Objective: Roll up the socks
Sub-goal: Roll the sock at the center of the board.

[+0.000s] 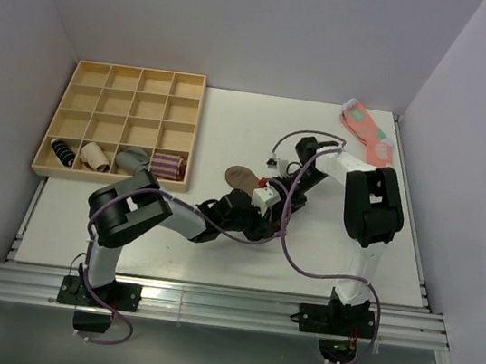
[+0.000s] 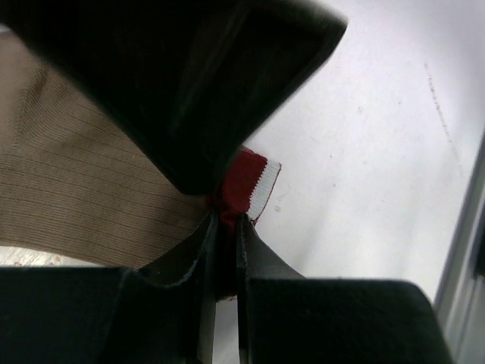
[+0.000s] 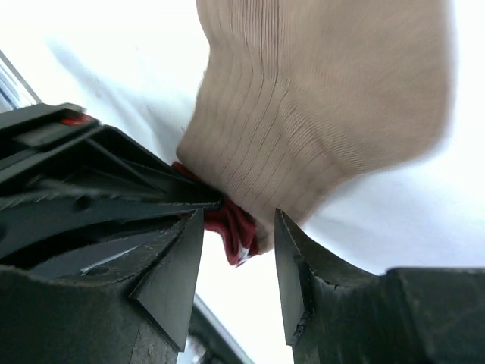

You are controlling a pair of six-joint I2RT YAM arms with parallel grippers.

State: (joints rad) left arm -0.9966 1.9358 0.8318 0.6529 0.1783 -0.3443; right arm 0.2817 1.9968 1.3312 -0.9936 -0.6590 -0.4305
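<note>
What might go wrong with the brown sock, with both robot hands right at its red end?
1. The left jaws pinch only the edge of the red cuff, so the sock might slip free if it gets pulled.
2. The right jaws stand open around that same cuff, very near the left jaws. The two pairs could bump, or the right pair might close on the left pair instead of on cloth.

A robotics lab test cell: a white table [image 1: 233, 126] boxed in by plain white walls [image 1: 249, 18], with the left arm [image 1: 129, 211] and right arm [image 1: 369, 205] bolted to aluminium rails [image 1: 206, 309] along the frame's bottom.
</note>
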